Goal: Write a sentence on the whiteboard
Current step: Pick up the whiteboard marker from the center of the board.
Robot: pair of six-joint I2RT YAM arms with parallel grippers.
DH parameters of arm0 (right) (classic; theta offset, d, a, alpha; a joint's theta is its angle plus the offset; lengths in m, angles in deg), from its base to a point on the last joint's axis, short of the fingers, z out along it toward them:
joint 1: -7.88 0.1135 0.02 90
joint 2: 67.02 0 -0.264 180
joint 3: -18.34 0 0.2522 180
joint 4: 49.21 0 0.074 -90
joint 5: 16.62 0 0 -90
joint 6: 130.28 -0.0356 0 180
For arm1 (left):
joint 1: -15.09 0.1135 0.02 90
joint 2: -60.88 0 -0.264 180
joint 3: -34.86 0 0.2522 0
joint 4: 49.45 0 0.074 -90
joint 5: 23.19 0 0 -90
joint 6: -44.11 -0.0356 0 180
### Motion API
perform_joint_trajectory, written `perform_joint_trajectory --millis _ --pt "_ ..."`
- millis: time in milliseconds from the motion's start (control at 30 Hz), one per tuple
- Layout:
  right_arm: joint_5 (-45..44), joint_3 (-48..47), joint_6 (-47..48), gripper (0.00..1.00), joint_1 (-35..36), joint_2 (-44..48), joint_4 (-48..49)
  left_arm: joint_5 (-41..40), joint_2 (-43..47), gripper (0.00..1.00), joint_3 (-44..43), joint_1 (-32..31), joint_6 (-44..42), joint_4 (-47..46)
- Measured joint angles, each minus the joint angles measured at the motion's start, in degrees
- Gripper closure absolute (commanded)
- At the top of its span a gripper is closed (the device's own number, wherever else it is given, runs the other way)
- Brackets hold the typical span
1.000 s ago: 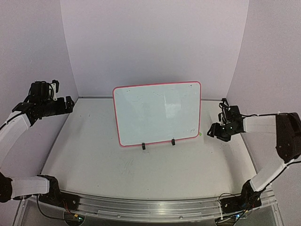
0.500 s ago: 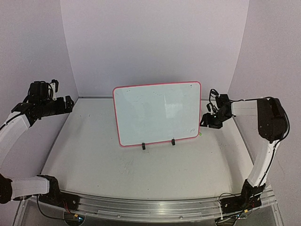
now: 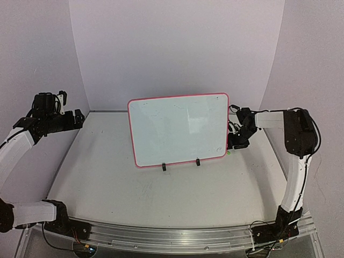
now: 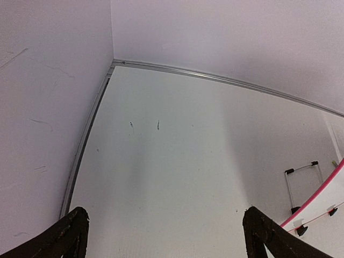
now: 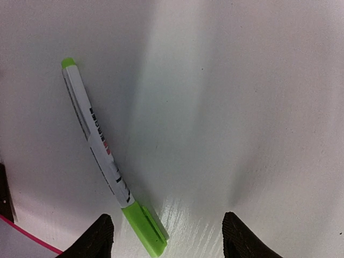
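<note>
Right gripper point(image 5: 167, 242) has swung in from the table's right side to the whiteboard point(image 3: 177, 129)'s right edge. Jaws apart, gripping nothing, over a green-capped pen point(image 5: 102, 156) lying flat on the table point(image 3: 134, 193). Left gripper point(image 4: 164, 242) wide open, far left. Whiteboard stands upright mid-table.

A pale, lightly scuffed counter point(image 3: 161, 188) is closed in by white walls point(image 3: 177, 48) at the back and both sides. A whiteboard point(image 3: 177, 129) with a red-pink rim stands near the counter's middle on two small black feet point(image 3: 164, 167). Just beside the board's lower right corner, a white marker pen point(image 5: 106, 158) with a green cap lies flat on the counter.
</note>
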Motion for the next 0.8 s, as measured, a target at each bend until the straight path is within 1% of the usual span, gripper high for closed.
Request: perform_joint_trajectory --millis 233,567,800 --pt "-3.9 -2.6 1.4 0.44 1.7 -2.0 -2.9 0.2 0.0 0.01 0.0 0.0 0.1 0.0" --pt "-10.2 -2.7 0.6 0.63 2.1 -2.4 -3.3 0.5 0.0 0.0 0.0 0.0 0.4 0.0" --pt "-9.7 -2.3 -0.1 0.76 2.0 -2.4 -2.1 0.6 0.0 0.01 0.0 0.0 0.4 0.0"
